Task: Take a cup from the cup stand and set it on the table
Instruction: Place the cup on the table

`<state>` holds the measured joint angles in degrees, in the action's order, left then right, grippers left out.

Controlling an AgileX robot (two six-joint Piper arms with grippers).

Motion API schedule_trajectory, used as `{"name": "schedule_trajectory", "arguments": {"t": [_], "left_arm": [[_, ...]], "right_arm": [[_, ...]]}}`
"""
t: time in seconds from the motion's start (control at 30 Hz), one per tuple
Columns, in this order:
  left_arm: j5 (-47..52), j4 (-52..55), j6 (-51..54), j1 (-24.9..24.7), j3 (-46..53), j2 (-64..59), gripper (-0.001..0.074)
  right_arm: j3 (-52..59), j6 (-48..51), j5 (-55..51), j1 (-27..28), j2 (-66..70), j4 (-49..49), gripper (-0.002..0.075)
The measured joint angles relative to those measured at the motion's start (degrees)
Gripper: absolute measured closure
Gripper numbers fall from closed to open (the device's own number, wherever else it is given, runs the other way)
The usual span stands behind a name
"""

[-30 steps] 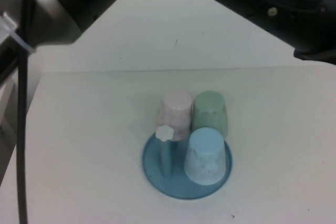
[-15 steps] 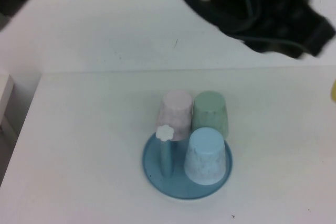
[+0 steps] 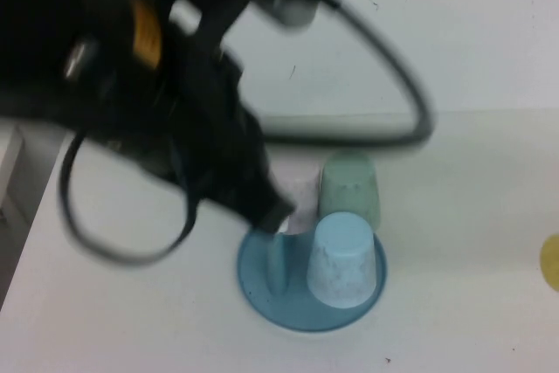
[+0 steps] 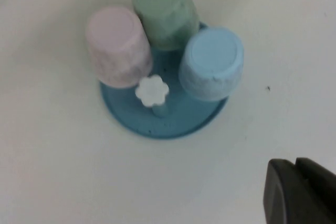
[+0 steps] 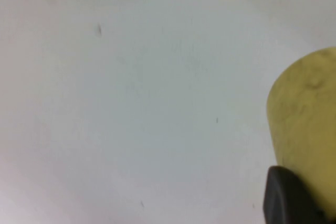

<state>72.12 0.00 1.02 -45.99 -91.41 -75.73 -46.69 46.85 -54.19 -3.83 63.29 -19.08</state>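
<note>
The yellow cup [image 3: 551, 261] shows at the far right edge of the white table [image 3: 463, 163], well away from the teal cup stand [image 3: 262, 290]. In the right wrist view my right gripper [image 5: 323, 182] is closed on that cup [image 5: 307, 114]; one dark finger [image 5: 286, 199] presses its side. My left gripper [image 3: 265, 204], blurred, hangs over the stand's left rear. In the left wrist view its fingers [image 4: 295, 169] are together and empty, beside the stand [image 4: 157, 124]. One bare peg with a white flower cap [image 4: 152, 90] stands on the base.
A light blue cup [image 3: 343, 259], a pale green cup [image 3: 351, 189] and a pink cup [image 3: 303, 201] sit upside down on the stand. The left arm [image 3: 148, 85] and its cable cover the table's left and rear.
The left arm has swung back from the right to the stand. The yellow cup at the right edge has come nearer and lower. The cups on the stand have not moved.
</note>
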Motion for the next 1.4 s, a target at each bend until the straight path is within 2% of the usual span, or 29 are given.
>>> {"name": "schedule_trajectory", "arguments": {"t": [0.3,0.47,0.63,0.93,1.07,1.2,1.3,1.4], "left_arm": [[-9.27,-2.33,-1.98,0.00,24.51,13.58,0.0736],[-17.92,-6.20,-2.87,0.00,35.63,21.41,0.0736],[-27.75,-12.89,-2.73,0.00,43.24,28.32,0.0736],[-31.00,-13.79,-1.51,0.00,47.34,32.26,0.0736],[-32.90,-13.79,-1.02,0.00,47.34,32.35,0.0736],[-35.51,-13.41,-1.02,0.00,47.37,32.35,0.0736],[-36.78,-10.22,-1.02,0.00,47.37,32.35,0.0736],[-37.08,-1.75,-5.63,0.00,47.37,32.35,0.0736]], "right_arm": [[-6.68,-8.65,-0.78,-11.91,16.23,15.75,0.0707],[-14.71,-9.78,-2.00,-15.12,24.86,18.07,0.0707],[-23.21,-9.70,-4.03,-16.13,33.78,18.16,0.0707],[-31.38,-7.83,-12.17,-16.13,45.31,18.52,0.0655],[-31.67,-5.21,-11.51,-16.13,45.73,18.39,0.0567],[-31.67,-4.73,-11.00,-16.13,45.73,18.17,0.0445],[-31.82,-4.59,-11.28,-16.13,45.40,18.17,0.0411],[-32.48,-4.59,-11.39,-16.14,44.11,18.05,0.0402]]}}
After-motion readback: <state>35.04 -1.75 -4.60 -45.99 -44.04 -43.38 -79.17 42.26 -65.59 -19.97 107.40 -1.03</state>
